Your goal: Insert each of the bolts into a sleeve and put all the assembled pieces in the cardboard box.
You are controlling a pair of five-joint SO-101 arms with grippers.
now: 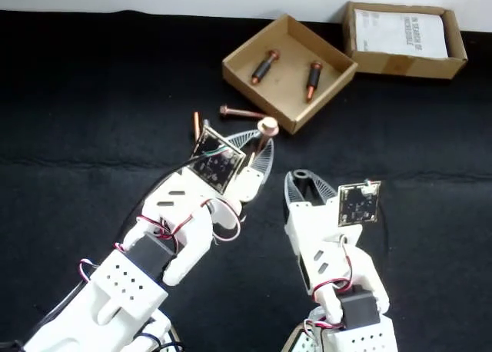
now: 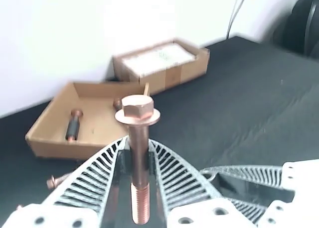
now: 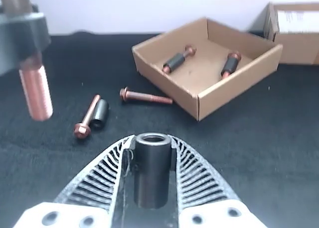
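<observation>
My left gripper (image 1: 258,142) is shut on a copper bolt (image 1: 266,131), held upright with its head up (image 2: 137,138). To its right, my right gripper (image 1: 301,181) is shut on a black sleeve (image 3: 151,171), bore facing up. In the right wrist view the bolt's threaded tip (image 3: 35,91) hangs off to one side of the sleeve, apart from it. The cardboard box (image 1: 254,91) lies just beyond both grippers and holds two assembled pieces (image 1: 263,67) (image 1: 314,78). Two loose bolts (image 3: 144,96) (image 3: 87,117) and a loose sleeve (image 3: 100,113) lie on the black cloth beside the box.
A second cardboard box (image 1: 453,60) with a printed sheet in it stands at the back right, behind the first one. The loose bolts (image 1: 196,124) (image 1: 240,111) lie left of the held bolt. Black cloth covers the table.
</observation>
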